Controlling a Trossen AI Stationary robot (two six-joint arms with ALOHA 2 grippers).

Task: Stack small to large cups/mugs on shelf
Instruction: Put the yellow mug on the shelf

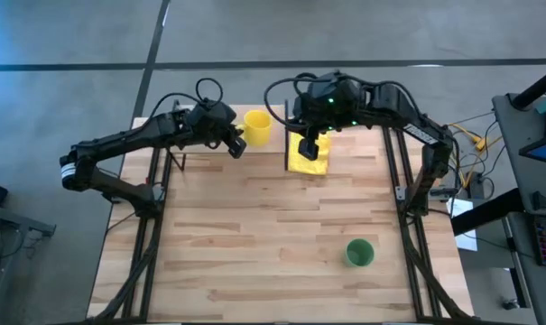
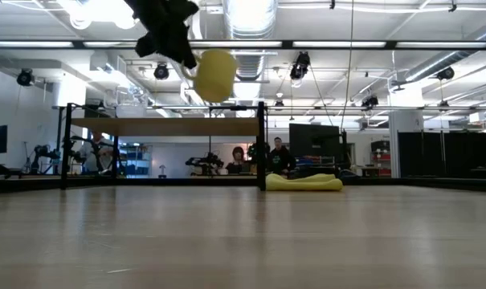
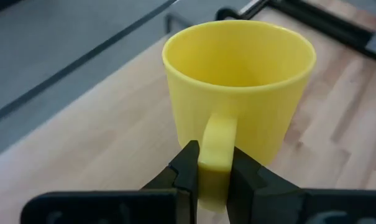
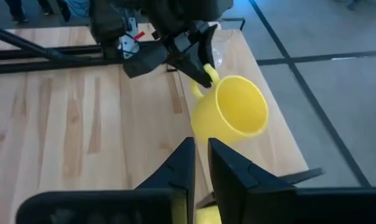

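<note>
- Left claw (image 3: pixel 214 174): closed on the handle of the yellow mug (image 3: pixel 240 87), one dark finger on each side of the handle. The mug is upright and open side up; nothing shows inside it.
- Yellow mug position: in the high view it sits at the far edge of the tabletop (image 1: pixel 254 235), just left of the yellow cloth (image 1: pixel 309 155). In the low view the mug (image 2: pixel 215 75) hangs clear of the surface, above the level of the shelf board.
- Shelf (image 2: pixel 166 127): a light wooden board in a black metal frame, standing at the far side of the tabletop. From the low view, no object is seen resting on its board.
- Right claw (image 4: pixel 200 163): nearly closed, fingers close together with a narrow gap, holding nothing. In the high view it is over the yellow cloth, just right of the mug.
- Green cup (image 1: pixel 360 253): upright on the tabletop, near the right front, well apart from both arms and from the shelf.
- Clear glass cup (image 4: pixel 217 48): partly visible in the right wrist view beyond the left claw, near the far edge; its exact position cannot be determined.
- Background, low view: people are seated in the room beyond the tabletop.
</note>
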